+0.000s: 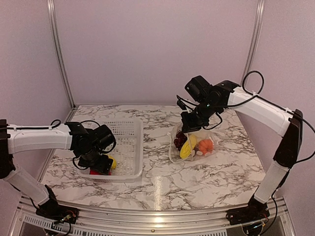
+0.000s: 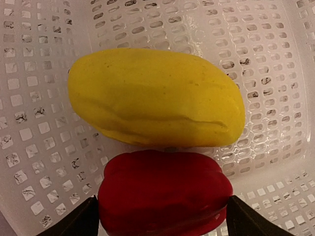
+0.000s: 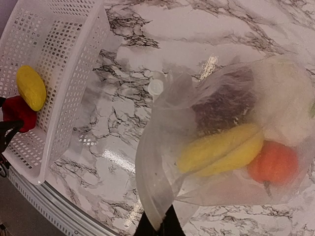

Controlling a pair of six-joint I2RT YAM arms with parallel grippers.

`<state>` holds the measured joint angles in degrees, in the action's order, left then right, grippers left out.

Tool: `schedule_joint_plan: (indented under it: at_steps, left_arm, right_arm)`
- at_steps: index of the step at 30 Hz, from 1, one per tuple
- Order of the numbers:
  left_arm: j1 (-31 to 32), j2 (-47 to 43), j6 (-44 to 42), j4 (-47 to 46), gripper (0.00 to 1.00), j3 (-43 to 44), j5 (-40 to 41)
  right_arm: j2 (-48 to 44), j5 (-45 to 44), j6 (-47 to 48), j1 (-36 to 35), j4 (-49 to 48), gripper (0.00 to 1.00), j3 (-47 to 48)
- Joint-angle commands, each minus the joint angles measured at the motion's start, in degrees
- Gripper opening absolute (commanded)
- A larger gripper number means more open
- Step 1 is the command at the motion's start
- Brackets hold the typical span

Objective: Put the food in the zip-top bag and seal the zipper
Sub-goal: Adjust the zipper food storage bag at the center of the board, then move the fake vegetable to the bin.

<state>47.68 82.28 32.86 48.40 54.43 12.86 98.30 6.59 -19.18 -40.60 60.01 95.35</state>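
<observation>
My left gripper [image 2: 162, 219] is down in the white basket [image 1: 132, 129], its jaws opening around the red pepper [image 2: 165, 191]. A yellow piece [image 2: 155, 96] lies just beyond the pepper, touching it. My right gripper [image 3: 158, 225] is shut on the mouth edge of the zip-top bag [image 3: 167, 147] and holds that edge up. The bag lies right of the basket in the top view [image 1: 194, 143]. It holds one long yellow piece, dark grapes [image 3: 226, 101], an orange fruit [image 3: 273, 163] and a pale vegetable [image 3: 290, 101]. I cannot make out the zipper strip.
The basket's perforated walls [image 2: 256, 44] surround the left gripper closely. The marble table [image 1: 162, 182] ends at a metal rail in front. Pale walls stand behind and at both sides.
</observation>
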Motion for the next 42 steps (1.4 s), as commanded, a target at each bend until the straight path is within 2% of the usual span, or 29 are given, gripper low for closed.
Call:
schedule_joint_plan:
  at_steps: [1, 4, 8, 12, 17, 20, 22, 25, 29, 33, 42]
  left_arm:
    - [-0.3, 3.2, -2.7, 1.8, 0.91, 2.7, -0.6]
    - [-0.4, 4.9, -3.3, 1.3, 0.91, 3.7, -2.9]
    - [-0.3, 8.1, -3.5, 0.1, 0.89, 5.8, -9.9]
    - [-0.3, 8.5, -3.2, -6.4, 0.88, 7.3, -17.2]
    - [-0.3, 9.1, -4.9, -12.4, 0.88, 11.0, -13.2]
    - [-0.3, 8.1, -5.0, -15.2, 0.89, 12.6, -7.6]
    - [-0.4, 6.9, -4.3, -14.2, 0.89, 14.0, -4.6]
    - [-0.3, 5.1, -0.7, -8.0, 0.88, 15.9, -3.0]
    - [-0.3, 1.4, 5.5, -1.3, 0.86, 13.9, -5.3]
    - [-0.1, -1.6, 9.4, 0.9, 0.82, 9.4, -11.9]
    - [0.5, 3.1, 6.8, 1.1, 0.74, 6.1, -19.1]
  right_arm:
    - [-2.6, 0.5, -0.7, -0.2, -1.2, 0.0, -0.5]
    - [-3.1, 0.5, -0.8, -0.3, -1.5, 0.0, -1.5]
    - [-3.5, 0.7, -1.0, -0.2, -2.1, 0.0, -2.4]
    - [-3.5, 0.8, -1.0, 0.0, -2.6, 0.0, -2.9]
    - [-3.4, 1.5, -1.2, 0.3, -3.9, 0.0, -4.1]
    - [-3.0, 2.1, -1.2, 0.3, -4.4, 0.0, -4.0]
    - [-2.8, 2.1, -1.0, 0.4, -4.4, 0.0, -3.7]
    - [-2.8, 2.1, -0.8, 0.7, -4.4, 0.0, -3.7]
    - [-2.8, 2.3, -0.4, 1.0, -4.7, 0.0, -3.9]
    - [-2.5, 2.8, -0.2, 1.4, -5.0, 0.0, -3.9]
    - [-1.3, 3.8, 0.8, 1.6, -4.6, 0.0, -2.6]
